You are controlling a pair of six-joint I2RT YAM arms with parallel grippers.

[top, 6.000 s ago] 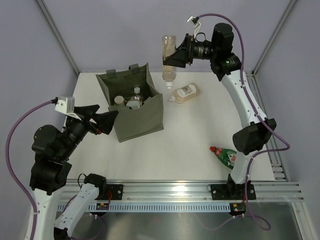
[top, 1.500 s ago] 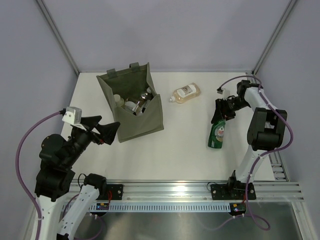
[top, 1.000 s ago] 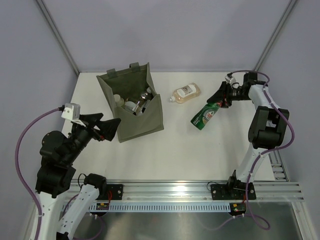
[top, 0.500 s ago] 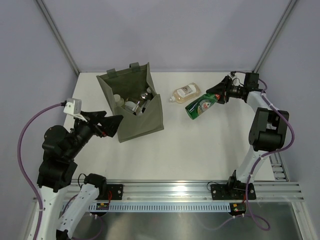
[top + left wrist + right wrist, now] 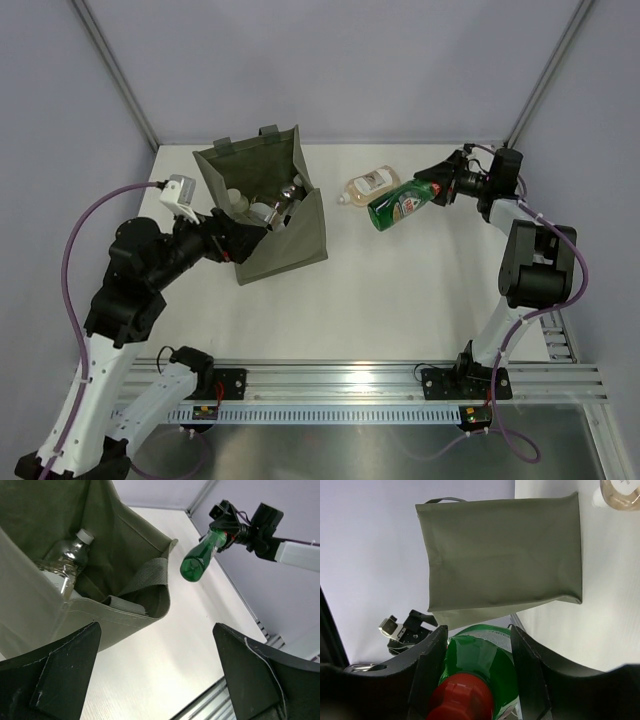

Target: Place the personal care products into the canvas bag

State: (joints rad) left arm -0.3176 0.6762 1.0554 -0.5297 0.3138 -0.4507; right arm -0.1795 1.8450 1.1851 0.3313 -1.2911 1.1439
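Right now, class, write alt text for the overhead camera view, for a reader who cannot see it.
The right gripper holds a green bottle by its red-capped end over a white table, next to an amber bottle lying flat. To the left stands an open olive bag with containers inside, and the open left gripper is at its near side.

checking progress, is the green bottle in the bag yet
No, the green bottle hangs in the air, held at its cap end by the right gripper, apart from the bag.
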